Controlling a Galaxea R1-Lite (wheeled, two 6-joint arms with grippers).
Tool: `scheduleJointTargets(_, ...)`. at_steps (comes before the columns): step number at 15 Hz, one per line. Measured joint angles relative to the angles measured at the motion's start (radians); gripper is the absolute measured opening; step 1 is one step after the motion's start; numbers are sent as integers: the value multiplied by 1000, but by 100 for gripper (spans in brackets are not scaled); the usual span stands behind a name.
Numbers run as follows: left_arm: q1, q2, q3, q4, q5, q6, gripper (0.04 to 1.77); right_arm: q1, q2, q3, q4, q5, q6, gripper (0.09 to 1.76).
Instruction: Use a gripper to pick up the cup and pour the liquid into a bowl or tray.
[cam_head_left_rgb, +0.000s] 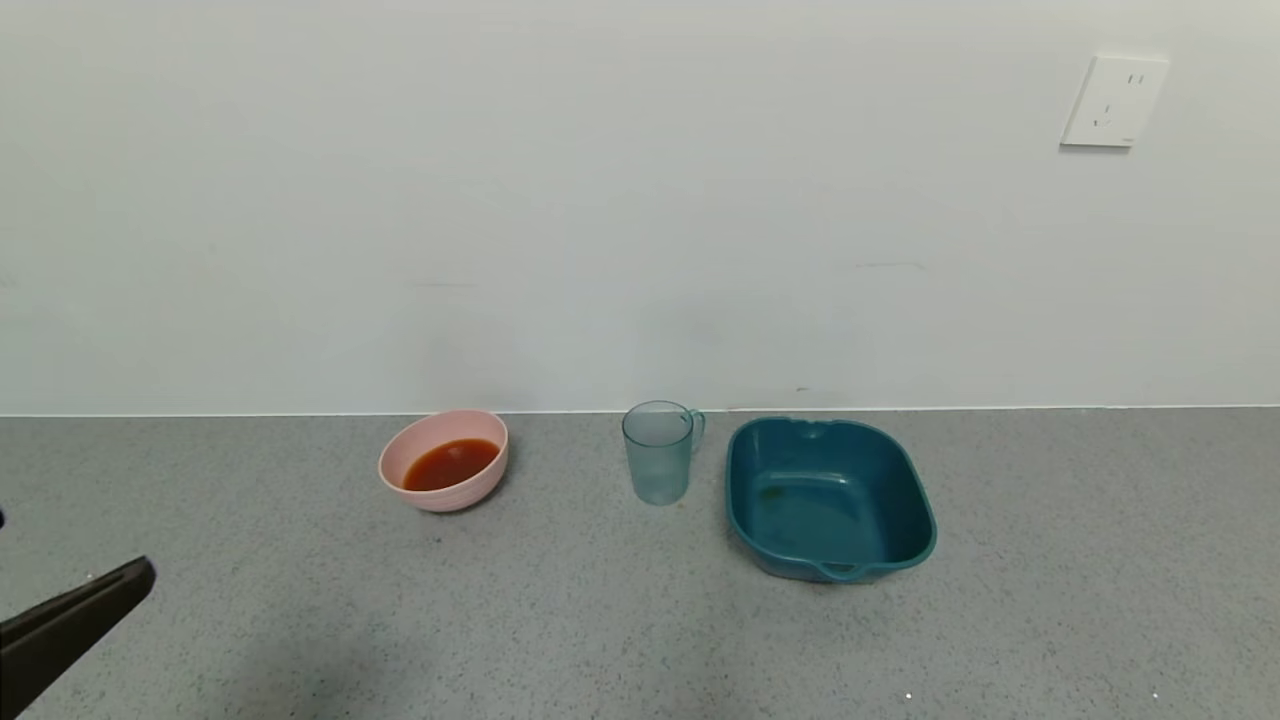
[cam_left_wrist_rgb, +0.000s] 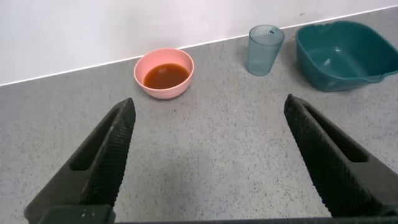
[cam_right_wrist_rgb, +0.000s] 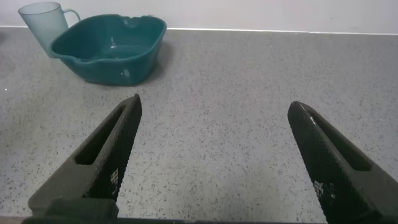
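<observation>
The pale pink bowl (cam_head_left_rgb: 478, 492) stands at the back left near the wall and holds the orange-red liquid (cam_head_left_rgb: 450, 464). The blue-tinted ribbed cup (cam_head_left_rgb: 657, 455) stands upright to its right, looking empty, its handle towards the teal tray. My left gripper (cam_left_wrist_rgb: 210, 102) is open and empty, high over the table well in front of the bowl (cam_left_wrist_rgb: 155, 91) and cup (cam_left_wrist_rgb: 263, 43); one of its fingers (cam_head_left_rgb: 95, 603) shows at the head view's lower left. My right gripper (cam_right_wrist_rgb: 216, 102) is open and empty, out of the head view, with the cup (cam_right_wrist_rgb: 45, 25) far off.
A larger teal rounded-rectangular tray (cam_head_left_rgb: 905, 490) sits just right of the cup, empty; it also shows in the right wrist view (cam_right_wrist_rgb: 106, 46). A white wall runs right behind the objects, with a socket (cam_head_left_rgb: 1112, 101) at the upper right. The grey speckled table extends forward.
</observation>
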Motion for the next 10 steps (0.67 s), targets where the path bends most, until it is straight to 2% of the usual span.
scheduleJointTargets(3,4,-134,1,76,6,-1,172,0,0,0,0,0,0,171)
scheduleJointTargets(7,15,-276,-21,181,76,-1,172,0,0,0,0,0,0,171)
scheduleJointTargets(10,20,-365,-51,249,96,-1,172,0,0,0,0,1,0,171)
